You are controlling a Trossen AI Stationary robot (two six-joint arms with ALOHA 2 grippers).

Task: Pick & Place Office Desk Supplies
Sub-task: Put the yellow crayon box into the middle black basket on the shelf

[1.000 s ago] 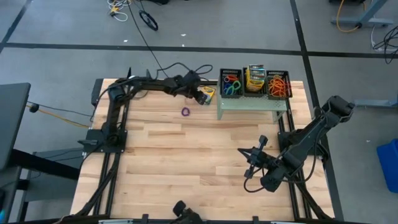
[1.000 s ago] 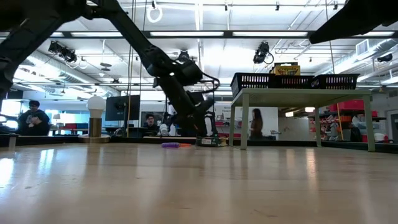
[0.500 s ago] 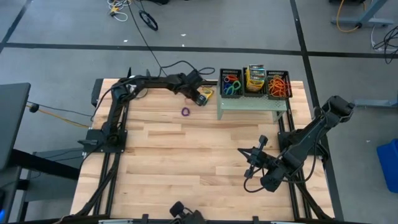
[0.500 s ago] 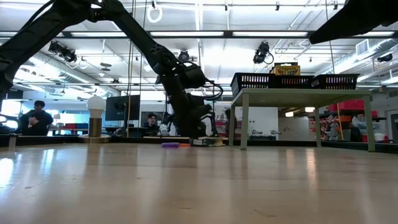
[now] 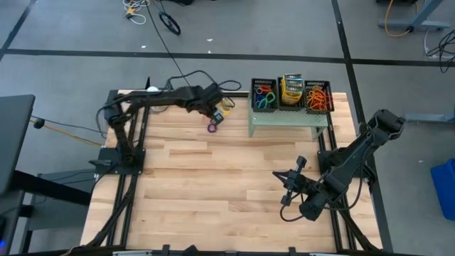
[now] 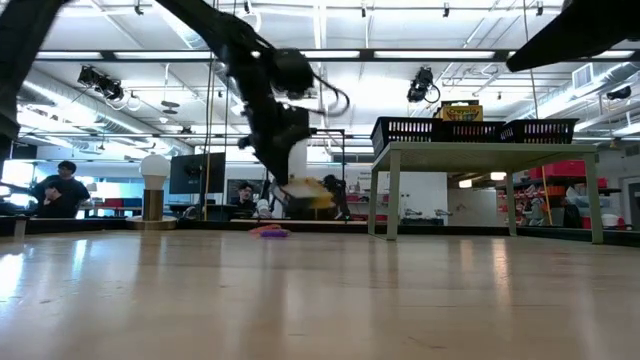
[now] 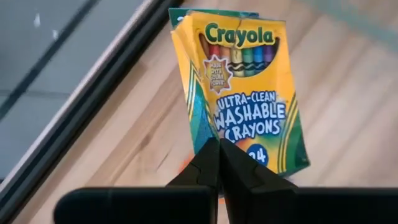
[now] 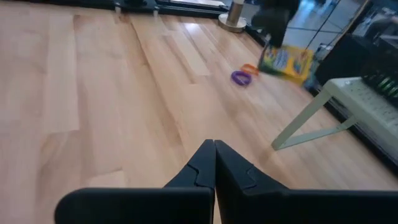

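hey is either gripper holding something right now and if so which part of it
The left gripper is shut on the crayon box, pinching its bottom edge. The right gripper is shut on nothing.

A yellow-and-green cardboard crayon box (image 7: 239, 93), printed "Crayola Ultra-Clean Washable Crayons", hangs clear of the desk near its far edge, pinched at one end. Just below it a small purple ring (image 5: 212, 128) lies flat on the wood, with an orange loop (image 8: 250, 68) touching it. On the pale green stand at the far right corner, three black mesh baskets hold coloured scissors (image 5: 264, 98), more crayon boxes (image 5: 291, 89) and orange rubber bands (image 5: 318, 94).
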